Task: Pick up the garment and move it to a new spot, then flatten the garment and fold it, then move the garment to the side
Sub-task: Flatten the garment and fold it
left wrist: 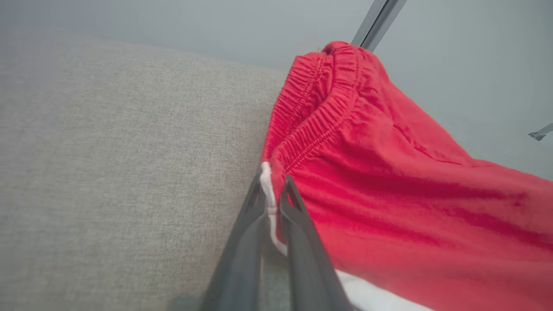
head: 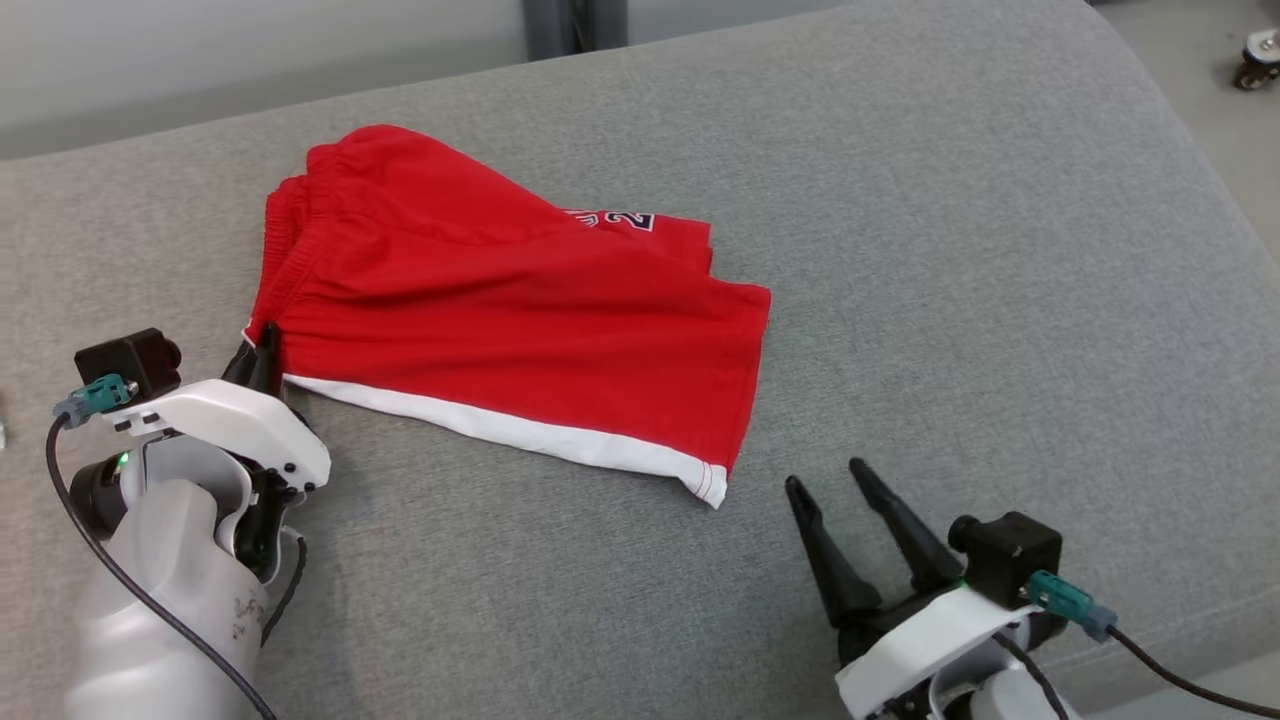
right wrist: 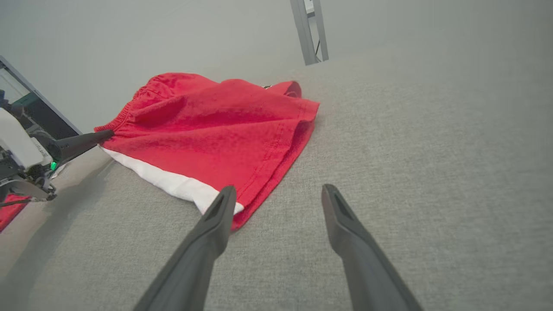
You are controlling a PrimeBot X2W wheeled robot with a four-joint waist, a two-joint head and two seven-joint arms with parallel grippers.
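The garment (head: 500,300) is a pair of red shorts with a white side stripe and elastic waistband, lying folded on a grey cushion. My left gripper (head: 262,345) is shut on the garment's near waistband corner; in the left wrist view its fingers pinch the white stripe end of the garment (left wrist: 389,181) at the left gripper (left wrist: 273,183). The right gripper (head: 830,478) stands open on the cushion, just right of the hem corner. In the right wrist view the garment (right wrist: 216,125) lies ahead, and the right gripper (right wrist: 276,194) has its left finger beside the white-striped hem corner.
The grey cushion (head: 1000,250) stretches wide to the right and front. A metal post (head: 575,25) stands behind it. Floor and a caster wheel (head: 1255,60) show at the far right. My left arm (right wrist: 26,151) enters the right wrist view's left edge.
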